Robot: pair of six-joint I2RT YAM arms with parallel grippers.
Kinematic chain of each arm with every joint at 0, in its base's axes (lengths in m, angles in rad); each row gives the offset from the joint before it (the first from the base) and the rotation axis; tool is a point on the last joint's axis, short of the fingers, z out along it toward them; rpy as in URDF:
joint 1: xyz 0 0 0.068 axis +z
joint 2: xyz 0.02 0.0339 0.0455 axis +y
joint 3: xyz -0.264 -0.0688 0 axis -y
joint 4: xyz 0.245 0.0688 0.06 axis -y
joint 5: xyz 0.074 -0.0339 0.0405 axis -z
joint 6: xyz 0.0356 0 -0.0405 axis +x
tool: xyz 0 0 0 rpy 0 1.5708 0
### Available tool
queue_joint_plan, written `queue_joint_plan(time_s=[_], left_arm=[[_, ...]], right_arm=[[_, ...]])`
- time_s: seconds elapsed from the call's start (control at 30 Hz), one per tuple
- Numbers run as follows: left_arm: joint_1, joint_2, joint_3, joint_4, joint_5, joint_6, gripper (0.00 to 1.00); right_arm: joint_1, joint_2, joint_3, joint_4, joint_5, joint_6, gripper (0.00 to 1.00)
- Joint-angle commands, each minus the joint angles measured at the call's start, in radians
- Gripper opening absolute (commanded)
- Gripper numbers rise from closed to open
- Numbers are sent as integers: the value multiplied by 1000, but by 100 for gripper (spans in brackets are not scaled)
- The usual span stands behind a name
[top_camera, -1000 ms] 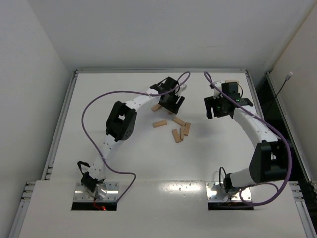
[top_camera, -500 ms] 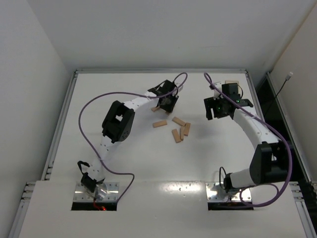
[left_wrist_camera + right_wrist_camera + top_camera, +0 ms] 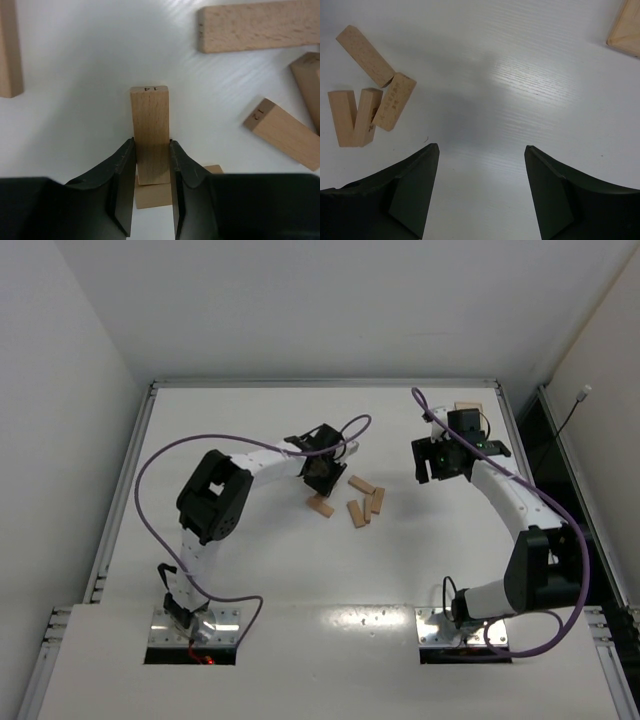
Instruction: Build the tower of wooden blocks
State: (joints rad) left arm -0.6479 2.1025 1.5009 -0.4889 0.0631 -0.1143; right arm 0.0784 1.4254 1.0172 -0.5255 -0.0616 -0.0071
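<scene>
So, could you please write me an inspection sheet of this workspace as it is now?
Surface: white table, smooth, some glare.
Job's things: block 14 gripped, held low; spare block beneath it; four loose blocks lying flat mid-table; no tower seen.
Clutter: tan tray at the far right, partly hidden.
Grippers: left gripper, jaws shut on block 14; right gripper, jaws open, empty.
Cables: purple cables loop along both arms.
Surroundings: white walls; thin lead outside the right rail.
</scene>
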Motion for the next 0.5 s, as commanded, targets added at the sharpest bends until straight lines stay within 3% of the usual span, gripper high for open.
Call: queue_joint_plan(time_s=[0.0, 0.23, 0.47], left_arm=[[-77, 66, -39, -175, 63, 38, 0], [-180, 229, 237, -246, 73, 90, 0], [-124, 281, 317, -266, 60, 55, 0]], right_arm=[[-6, -34, -2, 18, -21, 15, 66], [-6, -56, -20, 18, -21, 15, 66], [-6, -98, -49, 9, -3, 15, 66]])
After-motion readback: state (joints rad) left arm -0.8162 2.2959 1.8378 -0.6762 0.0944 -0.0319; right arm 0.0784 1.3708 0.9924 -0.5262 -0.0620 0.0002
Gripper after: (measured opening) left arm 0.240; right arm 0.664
